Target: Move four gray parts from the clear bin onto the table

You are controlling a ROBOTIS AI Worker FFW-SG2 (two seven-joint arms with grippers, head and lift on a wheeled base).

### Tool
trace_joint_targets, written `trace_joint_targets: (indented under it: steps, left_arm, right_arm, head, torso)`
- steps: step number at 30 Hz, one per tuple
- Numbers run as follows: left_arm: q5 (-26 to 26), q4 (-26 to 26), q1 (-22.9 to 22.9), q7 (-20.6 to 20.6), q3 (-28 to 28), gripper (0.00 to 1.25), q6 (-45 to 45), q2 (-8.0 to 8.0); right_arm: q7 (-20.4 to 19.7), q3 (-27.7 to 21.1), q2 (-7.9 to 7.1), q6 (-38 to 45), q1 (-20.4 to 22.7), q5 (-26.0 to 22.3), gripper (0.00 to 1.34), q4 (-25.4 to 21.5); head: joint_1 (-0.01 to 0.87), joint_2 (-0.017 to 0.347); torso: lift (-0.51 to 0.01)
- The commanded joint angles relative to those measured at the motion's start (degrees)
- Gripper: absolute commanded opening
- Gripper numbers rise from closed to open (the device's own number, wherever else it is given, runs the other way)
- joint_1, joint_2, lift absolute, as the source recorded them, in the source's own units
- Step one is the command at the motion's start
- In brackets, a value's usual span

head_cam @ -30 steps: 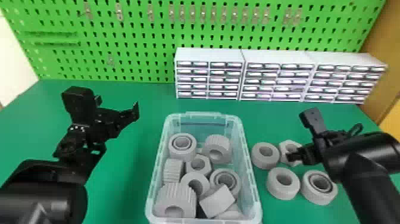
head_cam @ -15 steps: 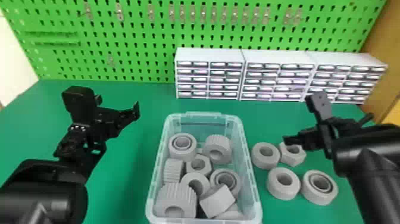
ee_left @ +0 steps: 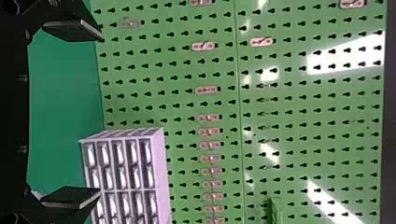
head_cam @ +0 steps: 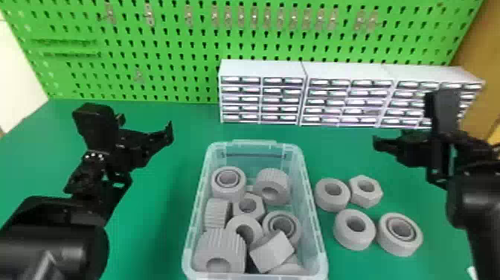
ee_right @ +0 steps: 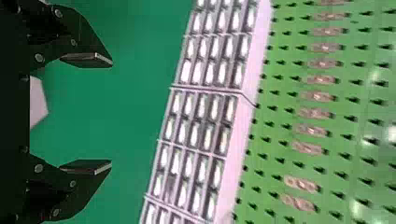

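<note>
Clear bin (head_cam: 317, 227): near middle, more gray parts inside.
Four gray parts (head_cam: 351, 241): on the table (head_cam: 156, 223), right of the bin.
Left gripper (ee_left: 100, 114): left, fingers apart, empty.
Right gripper (ee_right: 111, 113): right, fingers apart, empty.
Move: count looks met; next, likely just parking the right arm.

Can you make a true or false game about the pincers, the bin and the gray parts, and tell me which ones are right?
1. Four gray parts lie on the table. True.
2. The clear bin is empty. False: several gray parts are inside it.
3. The left pincer and right pincer are both open. True.
4. The right pincer holds a gray part. False: it holds nothing.
5. The drawers stand in front of the green pegboard. True.
</note>
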Motion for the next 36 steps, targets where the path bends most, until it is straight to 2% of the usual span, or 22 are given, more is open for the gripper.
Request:
trace_joint_targets:
  steps: [1,7,16,29,36]
  left_arm:
    - [0.02,-0.93,-0.07,0.00,1.09,1.14,-0.89,-0.48]
    - [0.02,-1.98,0.02,0.09,1.70,1.14,-1.94,-0.75]
    - [0.54,-2.33,-0.69,0.44,1.97,1.14,-3.96,-1.10]
    - [0.54,-2.33,-0.86,0.53,1.18,1.14,-4.40,-1.10]
    - [0.54,-2.60,-0.34,0.53,1.18,1.14,-4.40,-1.10]
  right_arm:
    - [-1.94,-4.10,0.58,-4.14,3.39,-5.97,0.85,-3.08]
    - [-2.38,-8.93,1.11,-8.53,6.55,-13.44,0.85,-4.04]
    - [-2.38,-13.15,1.99,-15.39,8.31,-18.71,0.85,-3.78]
    - [-2.38,-12.88,1.46,-16.27,7.87,-19.77,0.85,-3.69]
    - [-3.61,-11.83,2.61,-18.46,8.57,-18.63,0.85,-3.69]
  head:
    - [0.678,0.034]
    - [0.678,0.034]
    - [0.678,0.034]
    - [0.678,0.034]
    - [0.678,0.034]
  torso:
    - [-0.050]
    - [-0.050]
    - [-0.050]
    - [-0.050]
    - [-0.050]
